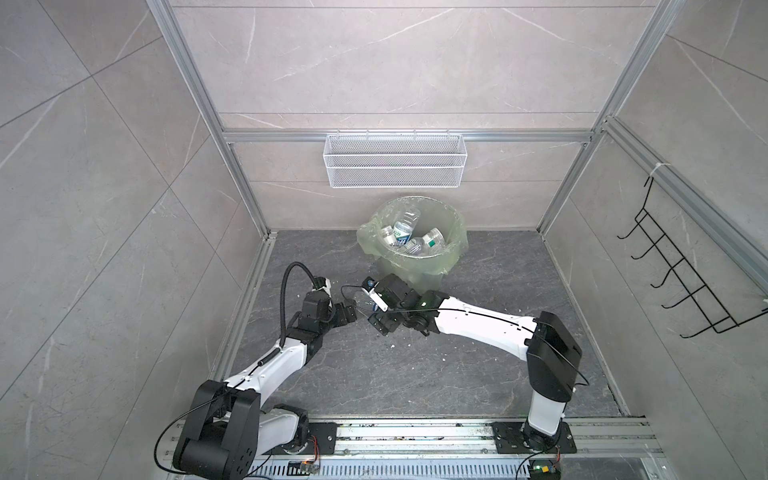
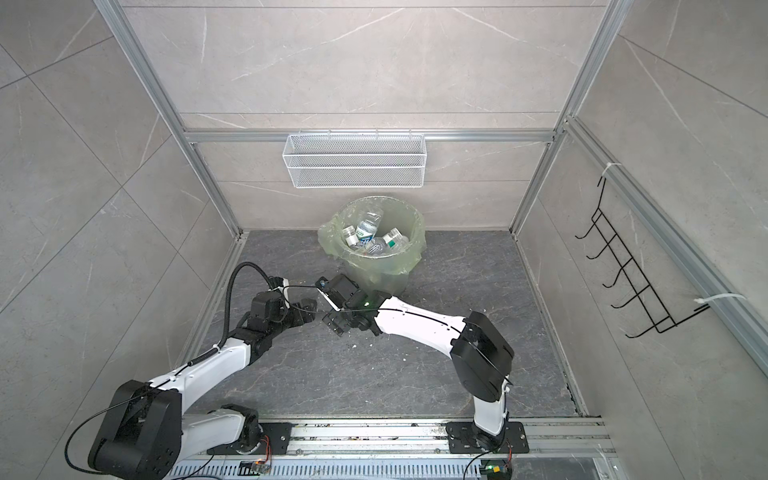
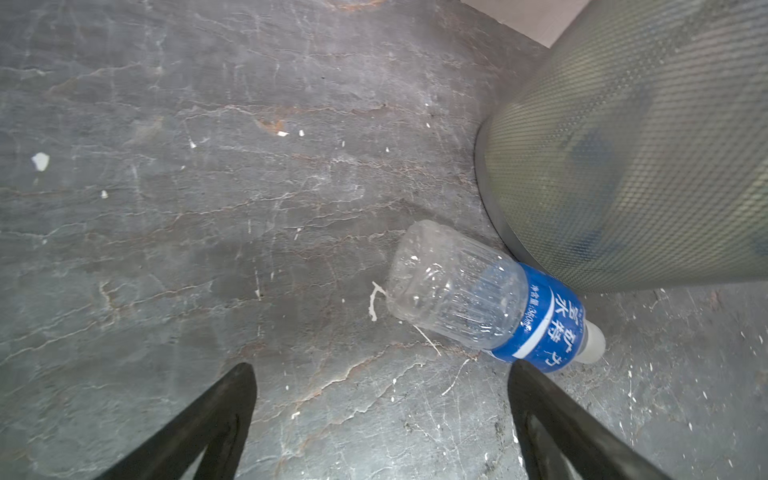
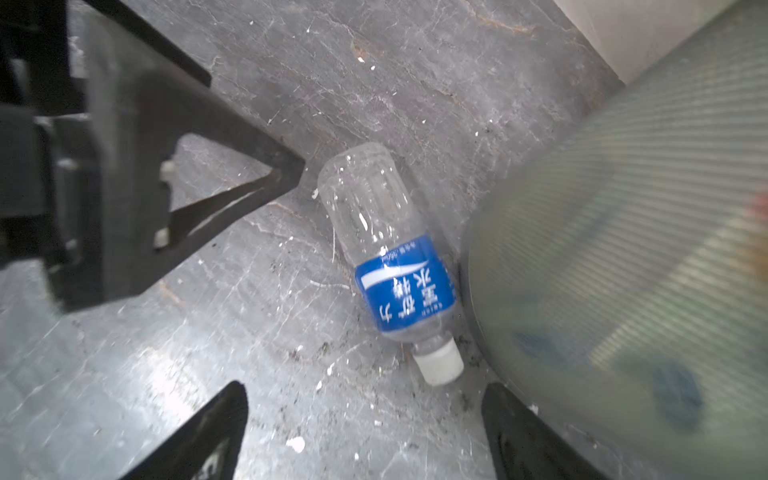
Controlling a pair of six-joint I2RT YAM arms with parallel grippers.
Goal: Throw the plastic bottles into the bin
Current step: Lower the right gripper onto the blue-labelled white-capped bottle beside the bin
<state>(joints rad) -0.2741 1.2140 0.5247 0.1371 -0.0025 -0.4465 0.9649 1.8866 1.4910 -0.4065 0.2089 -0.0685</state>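
Evidently the job is nearly done. In both top views the bin [image 1: 440, 266], upper centre of the frame at the back of the counter [image 1: 478, 374], holds at least four plastic bottles [image 1: 402, 230], and no other bottle shows clearly on the bare slate. Just below it the left hand [image 1: 353, 316] and right hand [image 1: 372, 308] face each other, crowding whatever lies between them. In the left wrist view a blue-labelled bottle [image 3: 490, 299], seemingly the only one left to bin, lies on its side at lower right, white cap toward the right edge, against or just beside the bin's foot. The left hand's fingers stand wide apart, gripping nothing. In the right wrist view the same bottle sits mid-frame, with the right hand's fingers likewise spread and empty below it. The bin is blurred there, and its depth hides the true count.
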